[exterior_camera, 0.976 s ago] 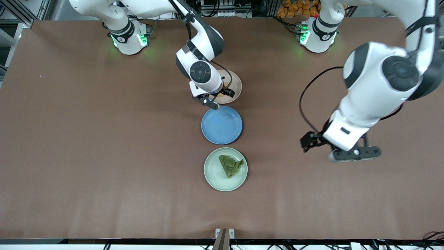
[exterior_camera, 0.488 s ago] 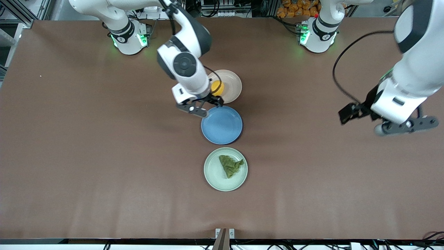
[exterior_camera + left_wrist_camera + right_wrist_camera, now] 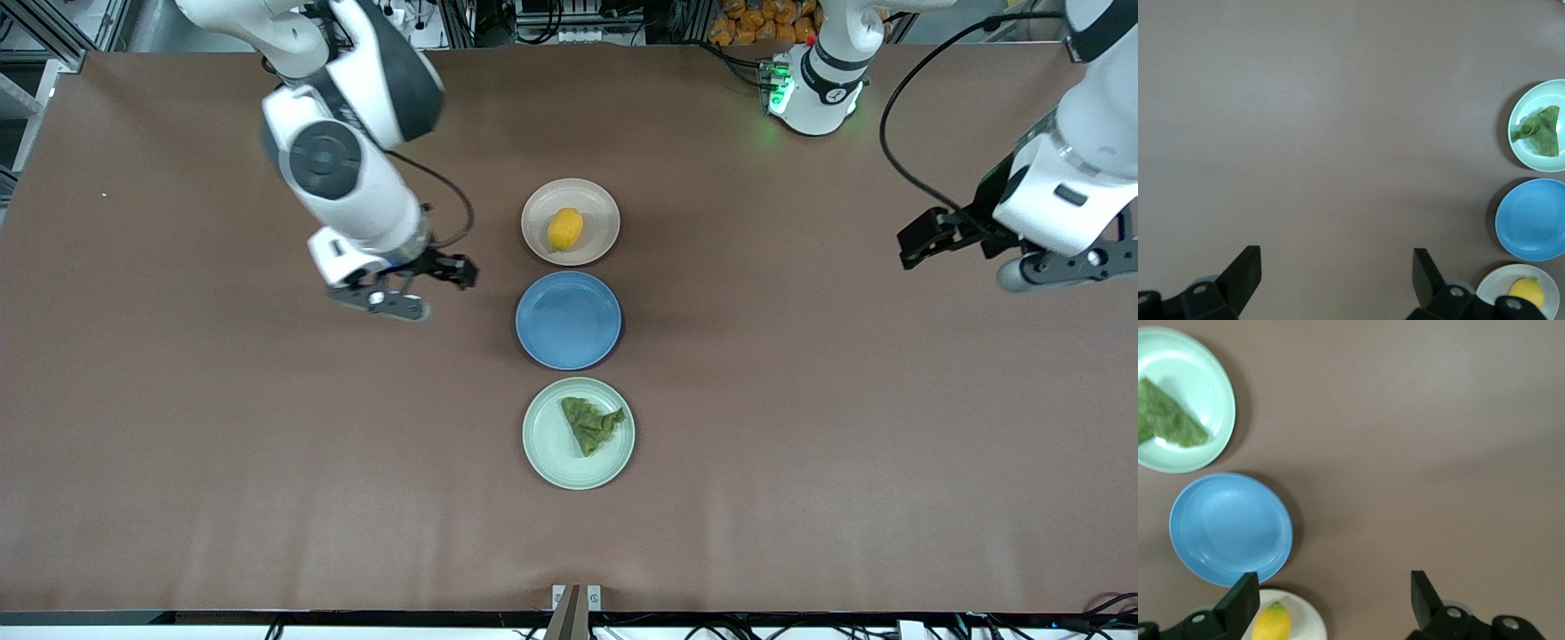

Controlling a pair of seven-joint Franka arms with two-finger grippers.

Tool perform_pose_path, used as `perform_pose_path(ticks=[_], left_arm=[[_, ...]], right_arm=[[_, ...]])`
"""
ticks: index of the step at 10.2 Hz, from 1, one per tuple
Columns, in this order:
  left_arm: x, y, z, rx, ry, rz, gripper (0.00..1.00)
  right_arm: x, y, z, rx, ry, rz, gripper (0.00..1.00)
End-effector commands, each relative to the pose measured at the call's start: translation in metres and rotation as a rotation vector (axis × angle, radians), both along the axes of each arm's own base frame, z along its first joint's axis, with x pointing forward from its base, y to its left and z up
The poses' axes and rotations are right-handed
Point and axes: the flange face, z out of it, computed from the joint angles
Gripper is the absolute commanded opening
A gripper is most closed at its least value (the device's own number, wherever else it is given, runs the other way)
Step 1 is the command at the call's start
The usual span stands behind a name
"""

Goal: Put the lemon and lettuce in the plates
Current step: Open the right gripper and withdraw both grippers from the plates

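Observation:
The lemon (image 3: 565,228) lies in the beige-pink plate (image 3: 601,201), the plate nearest the robots' bases. The lettuce (image 3: 592,424) lies in the mint green plate (image 3: 541,446), the plate nearest the front camera. My right gripper (image 3: 427,286) is open and empty over bare table, beside the plates toward the right arm's end. My left gripper (image 3: 973,258) is open and empty over bare table near the left arm's end. The right wrist view shows the open right gripper (image 3: 1333,592), the lemon (image 3: 1271,623) and the lettuce (image 3: 1168,417). The left wrist view shows the open left gripper (image 3: 1336,270), the lemon (image 3: 1527,292) and the lettuce (image 3: 1540,132).
An empty blue plate (image 3: 569,320) sits between the two other plates, all three in one row at the table's middle. It also shows in the left wrist view (image 3: 1531,219) and in the right wrist view (image 3: 1230,528). Brown table surface lies on both sides of the row.
My right gripper has left the beige-pink plate and moved toward the right arm's end, leaving the lemon in the plate. My left gripper has moved toward the left arm's end.

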Motion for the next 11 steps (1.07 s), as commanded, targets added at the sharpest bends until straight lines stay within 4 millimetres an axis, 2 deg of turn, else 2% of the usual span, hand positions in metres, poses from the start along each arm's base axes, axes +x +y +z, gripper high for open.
perform_pose_path(ticks=[1, 2, 4, 7, 8, 11], left_arm=[[-0.014, 0.03, 0.007, 0.001, -0.008, -0.011, 1.0], [-0.013, 0.035, 0.007, -0.037, -0.004, -0.013, 1.0], [-0.013, 0.033, 0.008, -0.038, -0.009, -0.019, 1.0], [-0.015, 0.045, 0.008, -0.039, -0.015, -0.03, 1.0], [-0.017, 0.051, 0.01, -0.039, -0.02, -0.033, 1.0], [-0.018, 0.049, 0.01, -0.029, -0.019, -0.071, 1.0]], right_arm=[[0.019, -0.052, 0.041, -0.014, -0.038, 0.109, 1.0], [0.025, -0.075, 0.054, -0.014, -0.024, 0.15, 1.0], [0.035, -0.121, 0.079, -0.01, 0.003, 0.22, 1.0], [0.032, -0.174, 0.127, -0.005, -0.051, 0.282, 1.0], [0.025, -0.182, 0.144, -0.04, -0.081, 0.282, 1.0], [0.011, -0.206, 0.167, -0.071, -0.12, 0.256, 1.0]])
